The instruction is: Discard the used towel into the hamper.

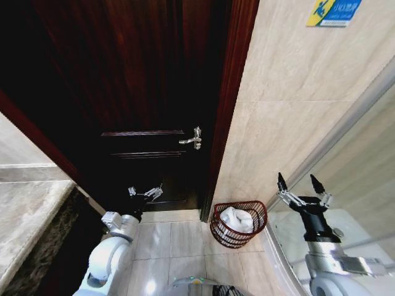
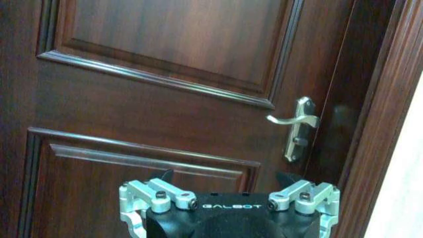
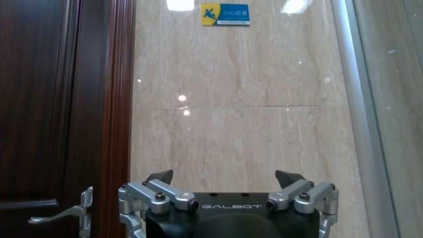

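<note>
Head view: your small dark red-brown wire hamper (image 1: 239,223) stands on the pale tiled floor (image 1: 173,246) at the foot of the beige stone wall (image 1: 290,123), just beside the dark wooden door frame (image 1: 229,105). Its long axis runs roughly vertical, leaning a little; the wide open mouth faces up toward you and the body tapers down to the floor. A crumpled white towel (image 1: 236,219) lies inside it, below the rim.

Your right gripper (image 1: 302,188) is raised to the right of the hamper, well apart from it, before the glass panel (image 1: 358,185). Its two dark fingertips are spread wide and hold nothing; the right wrist view shows the same spread fingers (image 3: 160,177) against the wall.

Your left gripper (image 1: 145,192) hangs low before the dark panelled wooden door (image 1: 148,92), left of the hamper. In the left wrist view its fingers (image 2: 162,174) stand apart and empty, pointing at the door below the silver lever handle (image 2: 296,124).
</note>
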Tool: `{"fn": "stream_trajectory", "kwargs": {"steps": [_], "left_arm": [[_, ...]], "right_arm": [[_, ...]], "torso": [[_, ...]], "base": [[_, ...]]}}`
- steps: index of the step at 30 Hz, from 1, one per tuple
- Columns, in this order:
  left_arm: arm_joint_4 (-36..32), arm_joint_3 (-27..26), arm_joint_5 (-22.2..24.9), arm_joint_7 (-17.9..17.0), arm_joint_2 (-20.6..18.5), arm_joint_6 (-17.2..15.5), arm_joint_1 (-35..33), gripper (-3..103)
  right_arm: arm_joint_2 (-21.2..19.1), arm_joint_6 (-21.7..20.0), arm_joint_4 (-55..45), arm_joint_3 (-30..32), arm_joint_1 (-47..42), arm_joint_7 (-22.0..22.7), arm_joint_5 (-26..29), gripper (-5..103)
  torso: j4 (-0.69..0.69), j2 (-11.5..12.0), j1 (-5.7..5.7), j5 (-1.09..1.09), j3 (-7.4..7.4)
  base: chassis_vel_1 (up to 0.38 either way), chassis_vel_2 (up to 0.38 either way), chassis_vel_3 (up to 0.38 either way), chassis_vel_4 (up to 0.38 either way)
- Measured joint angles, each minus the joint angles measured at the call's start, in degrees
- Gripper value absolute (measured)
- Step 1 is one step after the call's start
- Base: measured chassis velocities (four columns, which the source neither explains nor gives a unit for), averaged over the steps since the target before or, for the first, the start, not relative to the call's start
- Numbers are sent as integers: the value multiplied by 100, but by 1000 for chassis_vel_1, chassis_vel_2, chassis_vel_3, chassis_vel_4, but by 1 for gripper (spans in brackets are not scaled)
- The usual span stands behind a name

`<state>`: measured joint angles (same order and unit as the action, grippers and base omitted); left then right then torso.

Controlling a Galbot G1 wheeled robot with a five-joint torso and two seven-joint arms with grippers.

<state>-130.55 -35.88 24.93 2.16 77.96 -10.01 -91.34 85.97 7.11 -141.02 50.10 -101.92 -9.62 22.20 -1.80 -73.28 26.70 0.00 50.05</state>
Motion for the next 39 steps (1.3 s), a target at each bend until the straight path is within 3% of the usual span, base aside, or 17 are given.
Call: {"fn": "stream_trajectory", "kwargs": {"steps": [20,39], "left_arm": [[0,0,0,0,0,0,0,100],[0,0,0,0,0,0,0,100]], "right_arm": [[-90,406,64,-2,65,-109,27,100],[-123,402,87,-2,149,-99,81,100]], "torso": [[0,0,0,1,0],[0,0,0,0,0]], "base": [[0,0,0,0],[-16,-18,-16,-16]]}}
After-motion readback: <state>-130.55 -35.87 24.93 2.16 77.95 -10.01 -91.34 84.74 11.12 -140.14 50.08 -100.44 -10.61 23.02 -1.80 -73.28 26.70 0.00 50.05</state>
